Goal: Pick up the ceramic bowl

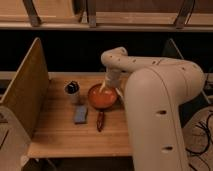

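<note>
Wooden table [60, 137], left to right: cup [73, 89], bowl [100, 100] mid-table, gripper [106, 90]. Risk: the glossy rim may slip from a shallow hold, and the bowl could knock the cup just beside it. Bowl lies under the gripper, which is at its far rim; the gripper is open.

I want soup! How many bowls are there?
1. The ceramic bowl sits beside the cup, with the gripper at its far rim. The arm may hide others.
</note>
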